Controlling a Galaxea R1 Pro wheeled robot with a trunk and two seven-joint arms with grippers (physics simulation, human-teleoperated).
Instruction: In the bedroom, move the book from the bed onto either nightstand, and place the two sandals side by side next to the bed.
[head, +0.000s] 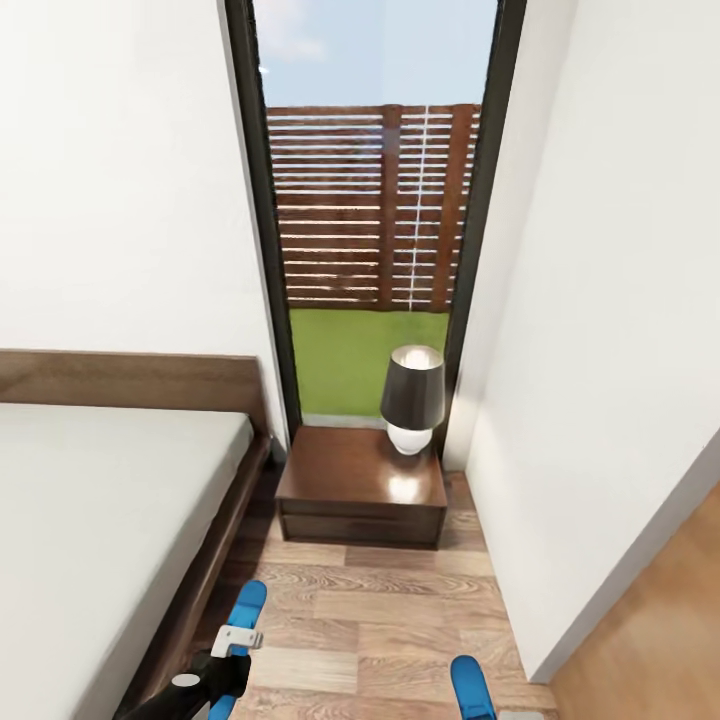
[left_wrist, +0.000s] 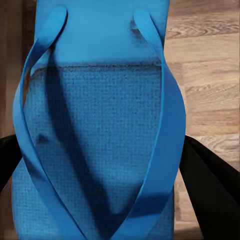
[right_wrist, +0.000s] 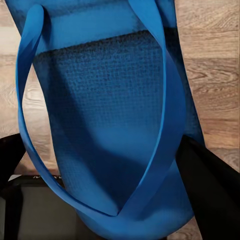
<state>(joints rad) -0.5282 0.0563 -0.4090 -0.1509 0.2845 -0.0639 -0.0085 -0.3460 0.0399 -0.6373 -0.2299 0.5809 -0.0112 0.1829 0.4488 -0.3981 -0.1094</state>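
From the head view, the bed (head: 90, 500) fills the 9 o'clock side, its mattress bare and its dark frame running beside the wood floor (head: 400, 610). At 12 o'clock the nightstand (head: 360, 485) stands against a tall window (head: 375, 200), carrying a black-shaded lamp (head: 412, 398) on its worktop. At 7 o'clock the left gripper (head: 232, 640) holds a blue sandal (head: 244, 606) above the floor just beside the bed frame; at 5 o'clock a second blue sandal (head: 471, 687) pokes into the picture. In the left wrist view, the sandal (left_wrist: 100, 150) lies between the dark fingers (left_wrist: 210, 190), which are closed against its edges, over the floor. In the right wrist view, the other sandal (right_wrist: 115, 125) sits likewise between that gripper's fingers (right_wrist: 210, 190), clamped at its sides.
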